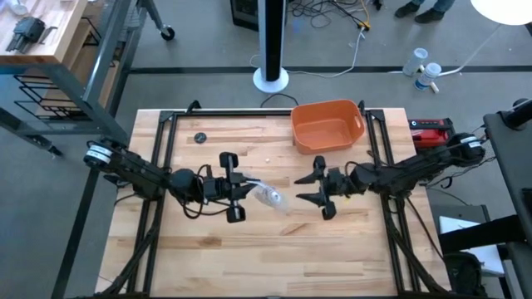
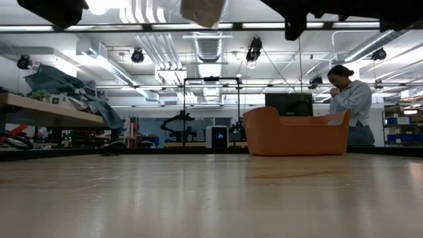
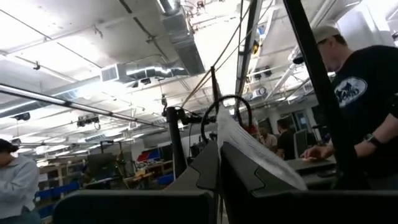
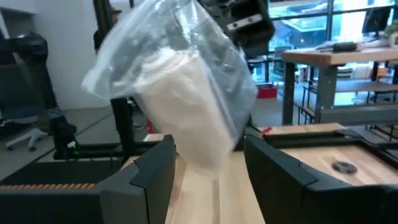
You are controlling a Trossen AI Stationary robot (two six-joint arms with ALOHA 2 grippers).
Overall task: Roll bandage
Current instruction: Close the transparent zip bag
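The off-white bandage (image 4: 186,106) sits inside a crumpled clear plastic wrapper (image 4: 224,68), held in the air above the table's middle (image 1: 270,198). My left gripper (image 1: 248,189) is shut on the wrapper and comes from the table's left. My right gripper (image 1: 301,189) faces it from the right, open. In the right wrist view its two fingers (image 4: 149,168) stand on either side of the bandage's lower end; I cannot tell whether they touch it. In the low view the package (image 2: 201,10) shows only at the top edge. My left gripper pinches a flat edge of the clear wrapper (image 3: 252,146) between its two shut fingers, which slant upward from the table's left. The wrapper with the bandage inside is lifted clear of the table and sticks out tilted toward my right gripper.
An orange tub (image 1: 327,124) stands at the table's far right. A small dark disc (image 1: 200,138) lies at the far left. A red tool (image 1: 431,129) lies beyond the right edge. People stand in the room behind the table (image 2: 347,99).
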